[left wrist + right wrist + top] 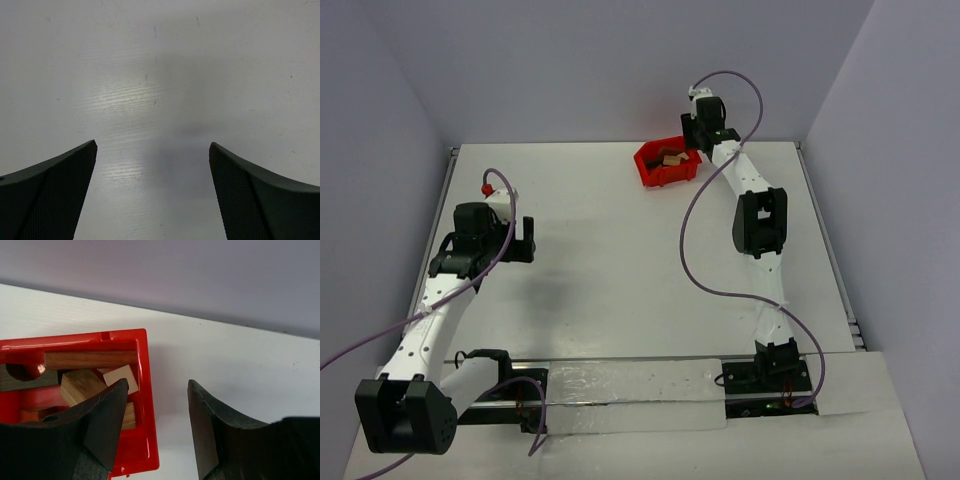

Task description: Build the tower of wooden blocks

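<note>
Several wood blocks (670, 158) lie in a red bin (656, 172) at the table's far middle. In the right wrist view the red bin (145, 390) holds a long brown bar (90, 360), a tan block (80, 386), a pale cube (120, 377) and a piece with an arch notch (20, 375). My right gripper (705, 142) is open, its jaws straddling the bin's right wall (157, 390), one finger (102, 415) over the blocks. My left gripper (525, 240) is open and empty over bare table (152, 145). No tower is in view.
The back wall rises just behind the bin. The right arm's purple cable (695, 240) loops over the table's middle right. A clear strip (630, 395) lies along the near edge between the arm bases.
</note>
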`<control>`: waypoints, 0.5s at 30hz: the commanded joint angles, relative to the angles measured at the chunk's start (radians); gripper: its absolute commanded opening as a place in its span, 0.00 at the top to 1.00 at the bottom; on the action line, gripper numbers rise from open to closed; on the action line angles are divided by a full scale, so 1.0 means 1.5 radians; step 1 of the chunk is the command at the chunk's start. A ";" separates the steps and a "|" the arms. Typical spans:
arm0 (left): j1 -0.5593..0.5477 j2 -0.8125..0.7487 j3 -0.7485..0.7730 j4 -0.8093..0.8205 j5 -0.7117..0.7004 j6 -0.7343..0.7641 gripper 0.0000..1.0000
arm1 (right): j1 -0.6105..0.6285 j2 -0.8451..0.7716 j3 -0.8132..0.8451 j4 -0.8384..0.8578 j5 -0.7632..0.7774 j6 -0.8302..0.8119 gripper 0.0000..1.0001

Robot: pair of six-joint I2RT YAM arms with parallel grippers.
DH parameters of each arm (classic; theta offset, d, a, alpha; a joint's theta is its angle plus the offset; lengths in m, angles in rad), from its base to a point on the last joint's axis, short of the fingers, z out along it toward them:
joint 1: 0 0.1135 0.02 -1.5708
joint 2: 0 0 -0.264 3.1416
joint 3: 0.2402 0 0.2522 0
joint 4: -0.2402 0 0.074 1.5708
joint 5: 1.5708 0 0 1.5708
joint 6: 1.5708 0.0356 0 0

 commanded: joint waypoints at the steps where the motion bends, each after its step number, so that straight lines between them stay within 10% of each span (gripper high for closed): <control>1: -0.003 0.000 0.014 0.013 -0.003 -0.010 0.01 | 0.002 -0.002 0.030 -0.030 -0.001 -0.056 0.41; 15: -0.003 0.000 0.012 0.011 -0.007 -0.009 0.01 | -0.026 0.036 0.038 -0.067 -0.128 -0.024 0.59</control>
